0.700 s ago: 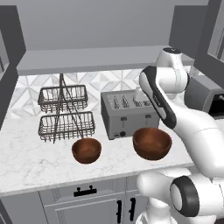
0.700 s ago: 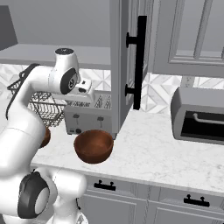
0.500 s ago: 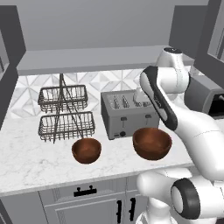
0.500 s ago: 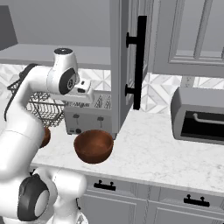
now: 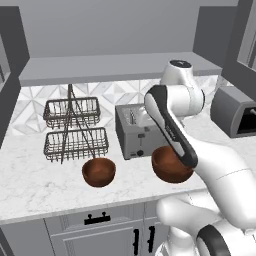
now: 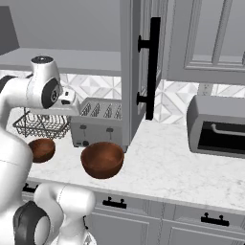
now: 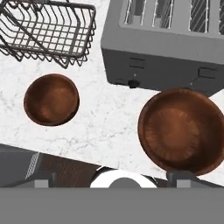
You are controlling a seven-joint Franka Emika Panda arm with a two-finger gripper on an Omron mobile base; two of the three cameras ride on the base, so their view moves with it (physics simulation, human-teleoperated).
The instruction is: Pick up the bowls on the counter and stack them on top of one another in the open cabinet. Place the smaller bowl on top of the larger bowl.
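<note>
We hover high over counter [image 7: 109, 122], gripper [image 7: 113, 177] released, holding nothing. Larger bowl [image 7: 183, 130] and smaller bowl [image 7: 51, 99] both upright, well apart, awaiting stacking; smaller probably goes first, into larger as base of stack.

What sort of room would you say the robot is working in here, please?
A rendered home kitchen, it seems: a marbled stone counter over grey drawer fronts, a four-slot toaster against a tiled backsplash, and a toaster oven under grey wall cabinets.
</note>
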